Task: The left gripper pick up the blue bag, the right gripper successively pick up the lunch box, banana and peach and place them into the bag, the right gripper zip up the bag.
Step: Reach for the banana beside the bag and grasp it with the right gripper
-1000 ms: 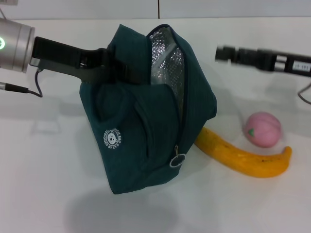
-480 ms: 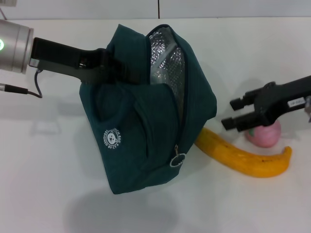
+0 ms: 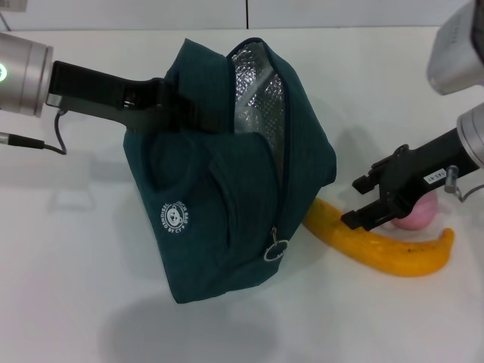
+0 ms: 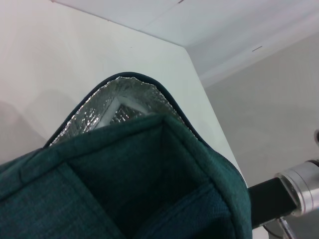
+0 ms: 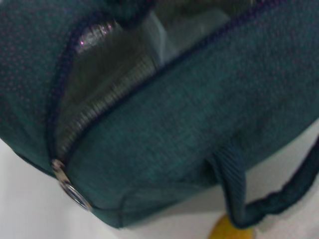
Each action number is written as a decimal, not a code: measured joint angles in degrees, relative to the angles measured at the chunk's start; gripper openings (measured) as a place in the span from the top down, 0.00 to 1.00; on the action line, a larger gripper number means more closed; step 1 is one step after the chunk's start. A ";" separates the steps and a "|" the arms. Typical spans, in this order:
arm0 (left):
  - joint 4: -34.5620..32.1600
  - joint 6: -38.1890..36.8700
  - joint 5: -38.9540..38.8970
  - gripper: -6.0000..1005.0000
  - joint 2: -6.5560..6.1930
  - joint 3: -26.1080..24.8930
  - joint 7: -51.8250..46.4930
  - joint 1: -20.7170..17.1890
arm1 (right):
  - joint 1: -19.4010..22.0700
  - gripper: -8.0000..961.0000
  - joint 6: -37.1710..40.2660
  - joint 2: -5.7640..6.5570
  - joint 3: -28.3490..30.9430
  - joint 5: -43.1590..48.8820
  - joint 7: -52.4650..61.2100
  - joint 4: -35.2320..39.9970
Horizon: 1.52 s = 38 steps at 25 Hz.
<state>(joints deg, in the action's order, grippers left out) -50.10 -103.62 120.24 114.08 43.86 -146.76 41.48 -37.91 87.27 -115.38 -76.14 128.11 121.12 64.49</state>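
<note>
The blue bag (image 3: 227, 174) hangs off the white table (image 3: 68, 287), pinched at its upper edge by the left gripper (image 3: 155, 102), zipper gaping onto foil lining. The right gripper (image 3: 363, 200), fingers spread, hovers just above the banana (image 3: 378, 246), which lies below it beside the bag. The peach (image 3: 417, 215) sits just behind that gripper.

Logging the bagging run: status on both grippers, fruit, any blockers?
Left gripper shut on blue bag, held up, zip open. Right gripper open, low over banana, in front of peach. Both fruits on table. No blockers seen.
</note>
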 joint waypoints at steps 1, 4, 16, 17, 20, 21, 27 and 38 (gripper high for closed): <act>0.00 0.00 0.00 0.96 0.00 0.00 0.00 0.00 | -0.32 0.29 -0.18 0.00 -0.66 1.24 0.74 0.47; 0.00 0.00 0.00 0.96 -0.03 0.00 0.02 0.08 | -1.58 0.29 -0.22 -0.07 -2.98 5.18 2.97 2.72; 0.00 0.00 0.01 0.96 0.18 0.00 -0.34 0.42 | -5.19 0.29 1.84 -0.48 -9.99 9.48 8.12 6.49; 0.00 0.00 0.00 0.96 0.17 0.00 -0.40 0.43 | -5.22 0.29 1.79 -0.50 -10.27 9.47 8.24 6.43; 0.00 0.00 0.01 0.96 0.15 0.00 -0.53 0.56 | -5.28 0.29 1.61 -0.53 -10.82 9.52 8.56 6.09; 0.00 0.00 0.00 0.96 0.14 0.00 -0.54 0.68 | -5.28 0.29 1.55 -0.55 -10.94 9.52 8.81 6.02; 0.00 0.00 0.00 0.96 0.03 0.00 -0.55 1.30 | -6.23 0.29 1.42 -0.56 -11.68 9.37 10.76 3.95; 0.00 0.59 0.00 0.96 0.00 0.00 -0.62 1.61 | -8.84 0.29 1.87 -0.80 -12.30 8.36 11.97 -1.99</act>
<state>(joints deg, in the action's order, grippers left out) -50.10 -103.03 120.23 114.08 43.86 -147.38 43.09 -46.76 89.14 -116.18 -88.44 136.47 133.09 62.50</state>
